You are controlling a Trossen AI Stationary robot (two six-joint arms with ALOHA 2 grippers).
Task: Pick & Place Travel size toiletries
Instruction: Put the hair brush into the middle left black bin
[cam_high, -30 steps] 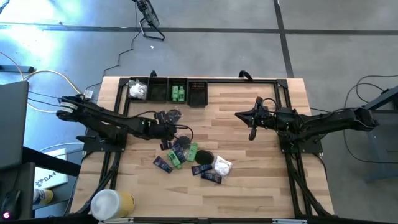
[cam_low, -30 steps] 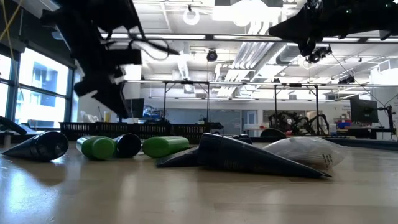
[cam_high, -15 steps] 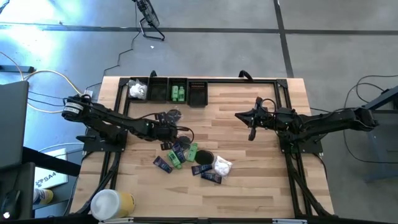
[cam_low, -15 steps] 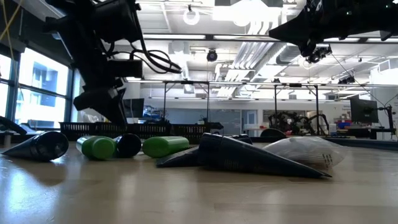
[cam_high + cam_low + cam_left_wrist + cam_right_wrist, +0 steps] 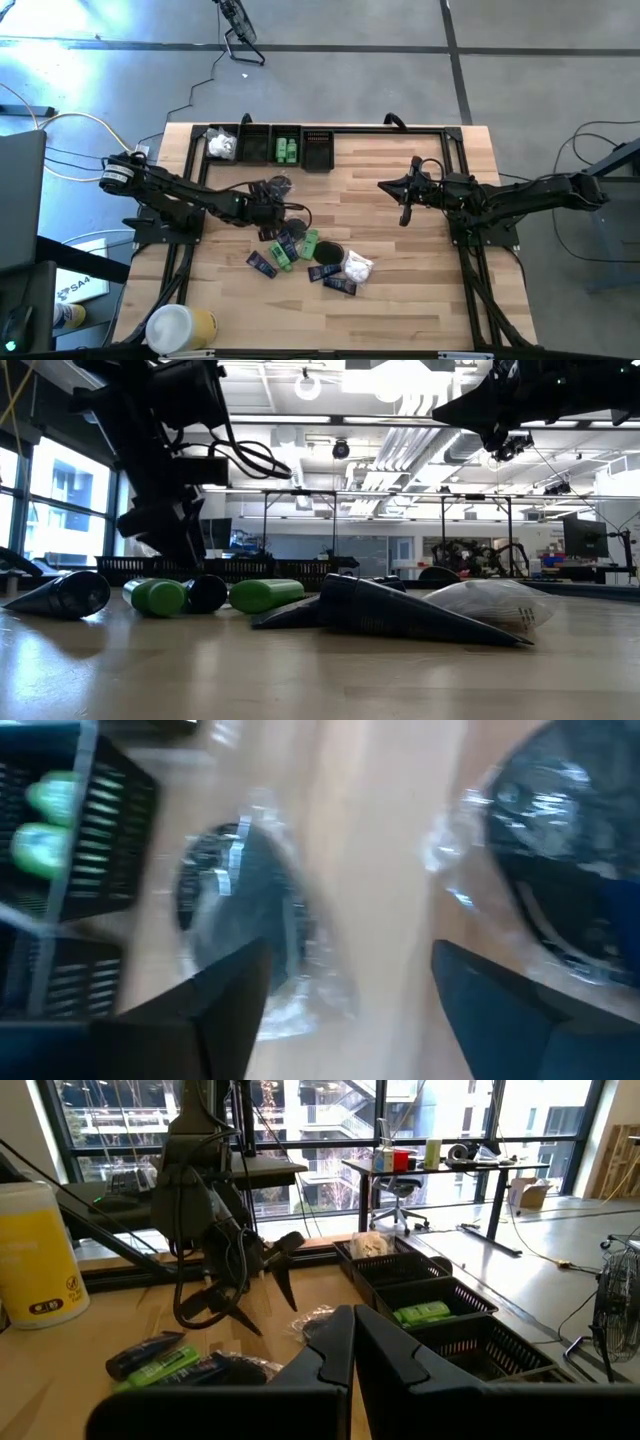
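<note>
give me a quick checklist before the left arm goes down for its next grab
1. Left gripper jaws open: ok, spread wide in the left wrist view.
2. Nothing between those jaws: ok, only bare table shows there.
3. Target under them: cannot tell; a wrapped black disc lies to one side, another to the other.
4. Right gripper clear of the pile: ok, shut, hanging apart.
5. Bin tray has room: ok.

place: open-plan lab/office | evidence: desks [image 5: 470,1165], office chair [image 5: 385,1205], exposed ceiling ducts [image 5: 400,440], big windows [image 5: 110,1120]
</note>
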